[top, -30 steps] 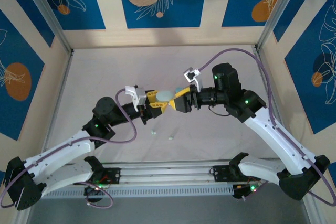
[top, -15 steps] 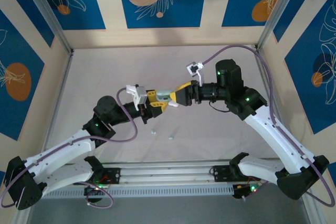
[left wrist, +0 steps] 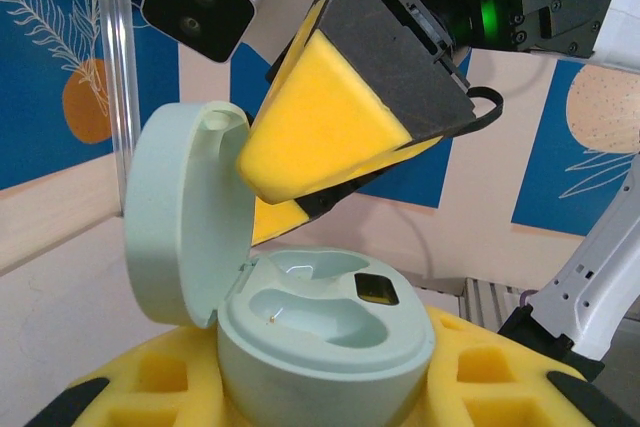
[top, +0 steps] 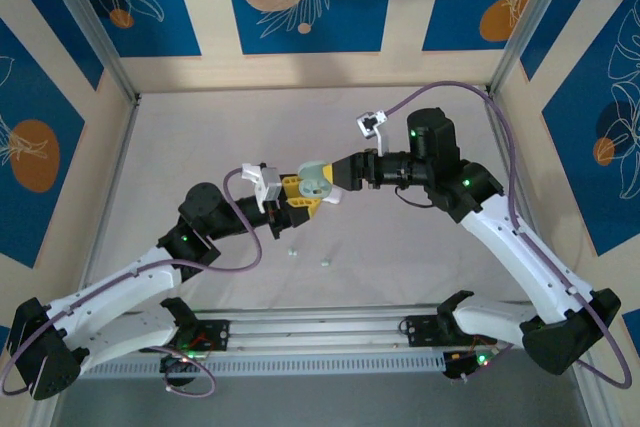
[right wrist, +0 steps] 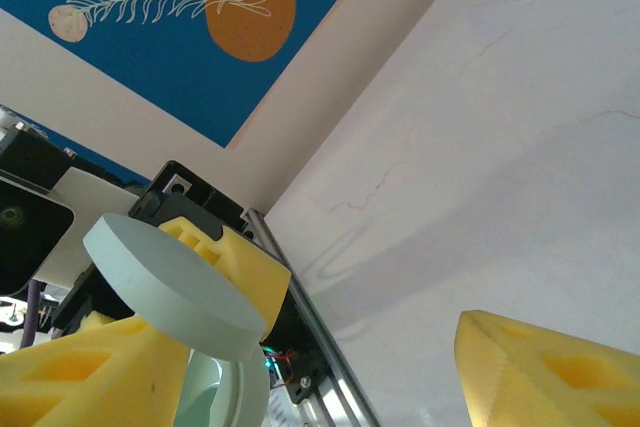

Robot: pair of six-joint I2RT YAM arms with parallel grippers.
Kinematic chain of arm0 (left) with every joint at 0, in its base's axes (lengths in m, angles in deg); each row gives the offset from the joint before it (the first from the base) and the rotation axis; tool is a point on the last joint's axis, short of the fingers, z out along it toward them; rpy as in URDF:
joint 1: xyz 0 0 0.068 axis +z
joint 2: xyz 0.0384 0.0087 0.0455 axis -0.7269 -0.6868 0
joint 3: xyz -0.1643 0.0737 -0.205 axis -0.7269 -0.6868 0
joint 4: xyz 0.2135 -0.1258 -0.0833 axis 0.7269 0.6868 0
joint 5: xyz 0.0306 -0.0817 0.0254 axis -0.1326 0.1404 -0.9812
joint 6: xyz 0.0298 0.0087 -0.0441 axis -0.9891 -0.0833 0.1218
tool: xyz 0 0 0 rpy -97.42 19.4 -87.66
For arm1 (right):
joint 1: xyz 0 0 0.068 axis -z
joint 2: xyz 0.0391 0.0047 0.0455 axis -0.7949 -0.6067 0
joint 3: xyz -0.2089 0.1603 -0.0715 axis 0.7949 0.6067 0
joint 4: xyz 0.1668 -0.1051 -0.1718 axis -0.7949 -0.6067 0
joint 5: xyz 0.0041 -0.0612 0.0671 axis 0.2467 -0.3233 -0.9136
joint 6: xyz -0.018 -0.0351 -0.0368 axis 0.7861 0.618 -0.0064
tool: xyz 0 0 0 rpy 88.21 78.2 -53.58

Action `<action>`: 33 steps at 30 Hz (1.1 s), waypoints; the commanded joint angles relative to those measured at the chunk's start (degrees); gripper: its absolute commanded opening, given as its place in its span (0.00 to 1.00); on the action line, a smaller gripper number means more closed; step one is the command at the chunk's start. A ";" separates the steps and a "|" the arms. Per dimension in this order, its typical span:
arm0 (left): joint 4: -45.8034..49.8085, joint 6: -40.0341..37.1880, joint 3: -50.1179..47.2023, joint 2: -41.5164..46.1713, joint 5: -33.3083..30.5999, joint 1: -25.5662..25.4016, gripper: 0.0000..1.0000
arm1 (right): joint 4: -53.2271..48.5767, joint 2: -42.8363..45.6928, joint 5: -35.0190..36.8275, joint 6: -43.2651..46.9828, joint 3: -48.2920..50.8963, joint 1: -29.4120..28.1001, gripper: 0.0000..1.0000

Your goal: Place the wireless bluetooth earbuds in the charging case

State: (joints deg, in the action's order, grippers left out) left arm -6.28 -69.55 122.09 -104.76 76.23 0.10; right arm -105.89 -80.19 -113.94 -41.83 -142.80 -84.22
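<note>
Pale green glossy plastic forms the case (left wrist: 325, 342), a rounded pebble shape clamped between the yellow foam pads (left wrist: 150, 387) of the left claw (top: 309, 197). The pads are soft-looking blocks with square pockets moulded into them. The round lid (left wrist: 185, 217) is swung up on its hinge, nearly upright. Under it is a smooth inner tray with two curved hollows and a small dark square set in the flat beside them.

The right claw (top: 337, 178) reaches in from the opposite side with its jaws spread wide, gripping nothing. One wedge-shaped finger (left wrist: 320, 127), yellow foam on a black shell, has its tip at the lid's upper rim on the inner side and appears to touch it. From the right wrist the lid shows edge-on as a thin flat disc just beside one of that claw's foam fingers, with the other finger well apart.

Two earbuds lie on the matt off-white table (top: 200, 137). They are tiny pale beads, one (top: 292, 252) near the other (top: 325, 263), on the near side of the held case and apart from both claws
</note>
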 commanded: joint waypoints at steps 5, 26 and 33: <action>-1.46 -1.22 0.57 2.54 -4.38 -0.50 0.29 | 1.26 3.94 -1.55 -1.92 -1.42 0.90 0.71; 5.83 -4.53 1.94 9.69 -11.87 -0.50 0.29 | -6.04 -0.46 9.47 -14.36 20.54 2.53 0.44; 4.97 -5.48 3.55 7.42 -13.74 -0.51 0.29 | -6.31 -7.33 17.04 -20.02 23.28 -2.91 0.42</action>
State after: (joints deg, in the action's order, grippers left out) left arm 0.11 -73.73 123.32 -96.85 64.78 -0.05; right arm -112.49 -86.46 -100.54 -58.13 -120.26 -85.68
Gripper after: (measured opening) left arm 0.328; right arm 0.420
